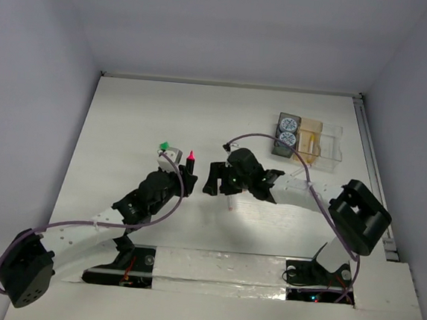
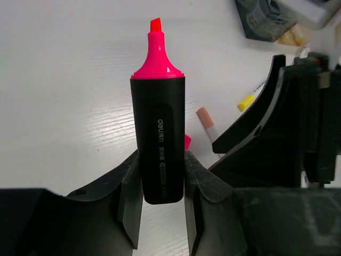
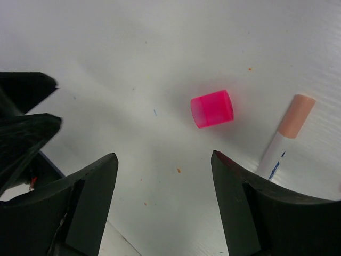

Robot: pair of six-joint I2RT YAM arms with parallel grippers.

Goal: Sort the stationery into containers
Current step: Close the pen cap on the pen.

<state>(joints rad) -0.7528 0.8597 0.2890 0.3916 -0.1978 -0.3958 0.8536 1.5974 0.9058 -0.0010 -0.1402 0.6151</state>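
Overhead, rolls [image 1: 288, 124] filled the dark tray [image 1: 278, 152]. Left gripper [image 2: 160, 160] clamped a highlighter [image 2: 158, 122]; only the right gripper's [image 3: 164, 157] camera, jaws wide, showed a pink cap [image 3: 212, 108] whole.

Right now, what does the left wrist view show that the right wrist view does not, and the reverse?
Left wrist only: the uncapped pink highlighter clamped in the left gripper, and a yellow pen tip. Right wrist only: the pink cap seen whole on the table, ahead of the open right gripper. Both: the peach-capped white pen lying on the white table.
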